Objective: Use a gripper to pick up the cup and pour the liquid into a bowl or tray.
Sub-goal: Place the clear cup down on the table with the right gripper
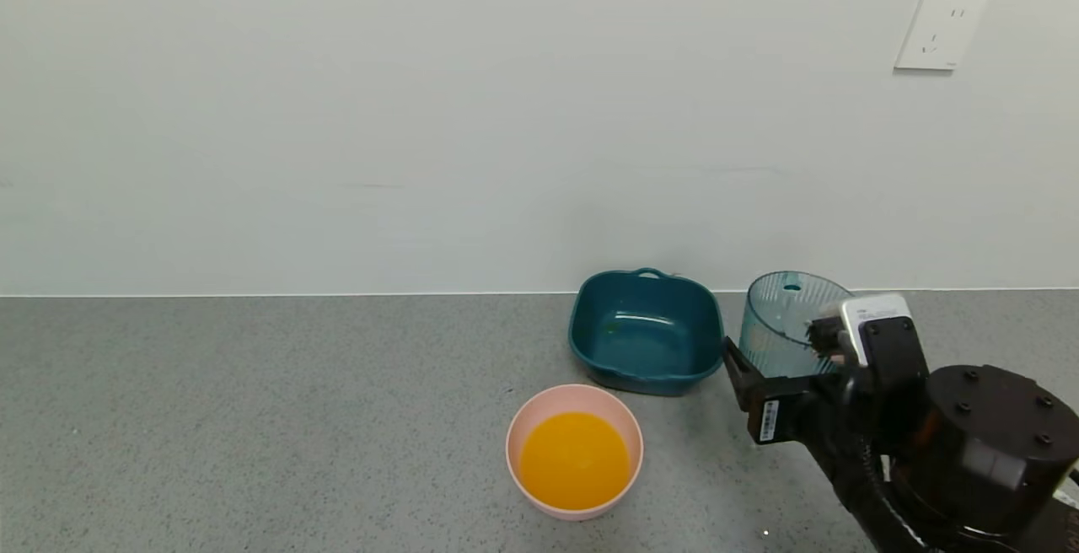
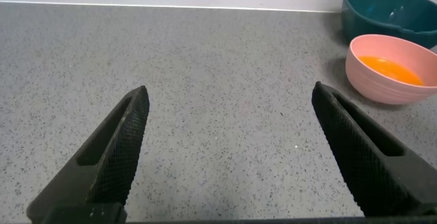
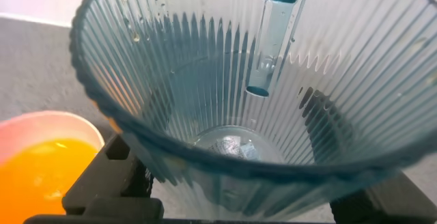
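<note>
Cup (image 1: 788,323) in R tool (image 1: 780,367), liquid (image 1: 574,460) in bowl (image 1: 529,426)

The right gripper (image 1: 780,367) is black, with a white block, screws, cables and a barcode sticker.

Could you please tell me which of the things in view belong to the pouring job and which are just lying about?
Part of the job:
- cup, empty, held in the right tool
- pink bowl
- orange liquid, now in that bowl

Just lying about:
- teal basin, behind the bowl
- wall socket
- left tool, open, over bare counter
</note>
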Controlling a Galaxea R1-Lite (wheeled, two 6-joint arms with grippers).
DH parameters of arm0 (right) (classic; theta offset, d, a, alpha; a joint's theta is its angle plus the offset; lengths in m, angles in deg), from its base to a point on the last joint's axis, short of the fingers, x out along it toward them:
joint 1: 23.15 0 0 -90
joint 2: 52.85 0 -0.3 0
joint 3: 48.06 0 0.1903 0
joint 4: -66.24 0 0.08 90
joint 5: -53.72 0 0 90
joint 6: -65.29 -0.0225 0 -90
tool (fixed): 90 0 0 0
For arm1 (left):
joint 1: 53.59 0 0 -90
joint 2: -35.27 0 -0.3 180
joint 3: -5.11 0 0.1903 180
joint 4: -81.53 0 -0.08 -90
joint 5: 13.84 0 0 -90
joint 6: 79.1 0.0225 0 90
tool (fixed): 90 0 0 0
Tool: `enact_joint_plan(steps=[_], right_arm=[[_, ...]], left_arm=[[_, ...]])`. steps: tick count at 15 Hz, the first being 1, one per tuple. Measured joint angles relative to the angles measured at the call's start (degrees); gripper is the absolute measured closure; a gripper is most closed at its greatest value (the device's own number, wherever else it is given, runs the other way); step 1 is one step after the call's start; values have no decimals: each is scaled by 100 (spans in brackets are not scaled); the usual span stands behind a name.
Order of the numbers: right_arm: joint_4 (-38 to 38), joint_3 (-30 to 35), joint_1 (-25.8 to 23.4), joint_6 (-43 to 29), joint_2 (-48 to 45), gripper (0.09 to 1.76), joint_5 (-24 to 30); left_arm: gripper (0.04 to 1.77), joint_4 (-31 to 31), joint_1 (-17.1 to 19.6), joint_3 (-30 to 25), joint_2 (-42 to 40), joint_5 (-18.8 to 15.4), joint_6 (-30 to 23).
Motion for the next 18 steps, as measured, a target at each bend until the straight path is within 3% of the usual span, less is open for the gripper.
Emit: enact_joint_plan(steps=[4, 8, 18], right_arm=[[0, 20, -127, -479, -113, 47, 5], [0, 28, -568, -663, -56, 47, 151], [-262, -407, -2445, -694, 975, 47, 1126]], left_arm=[[9, 0, 0, 0, 0, -2, 0], [9, 0, 0, 0, 0, 0, 0], [9, 0, 0, 0, 0, 0, 0]])
